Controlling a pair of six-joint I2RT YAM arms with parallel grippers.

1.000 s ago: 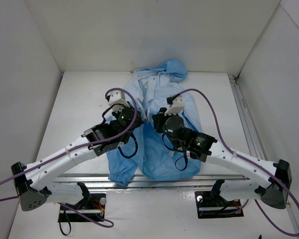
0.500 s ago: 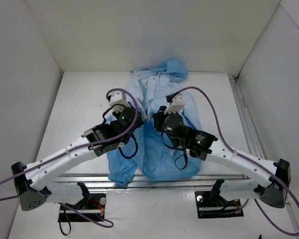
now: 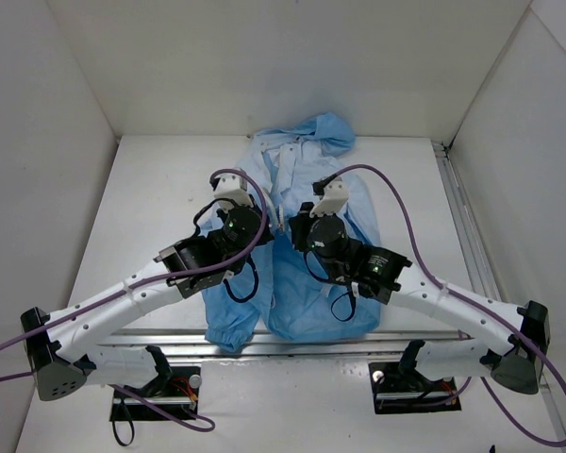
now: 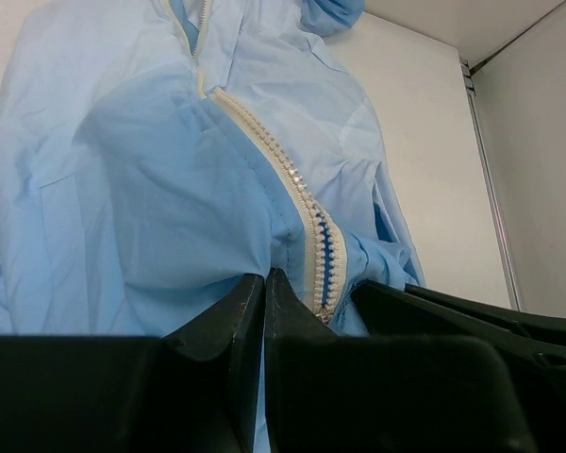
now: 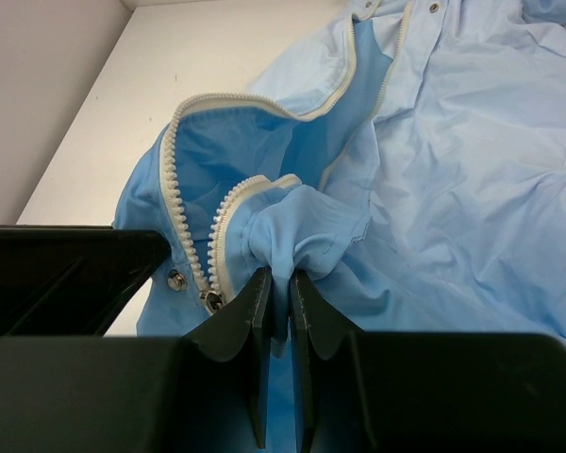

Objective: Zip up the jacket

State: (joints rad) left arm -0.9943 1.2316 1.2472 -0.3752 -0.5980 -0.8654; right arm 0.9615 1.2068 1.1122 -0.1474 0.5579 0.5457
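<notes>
In the top view, the jacket [image 3: 307, 293] is lying spread down the middle of the desk [image 3: 151, 189], its hood reaching toward the far edge and its hem and one cuff lying at the near edge. The left claw [image 3: 270, 224] and the right claw [image 3: 297, 226] are meeting just beside each other over the jacket's front opening. In the left wrist view, the left claw [image 4: 265, 281] is showing its fingers pressed together, pinching the thin blue cloth just beside the pale zipper teeth [image 4: 292, 179], which are running up toward the collar. In the right wrist view, the right claw [image 5: 275, 283] is gripping a bunched fold of the jacket [image 5: 472, 189] between nearly closed fingers, with the open zipper [image 5: 184, 189] curving around to its left and a snap [image 5: 176, 279] sitting near the lower end of the teeth.
</notes>
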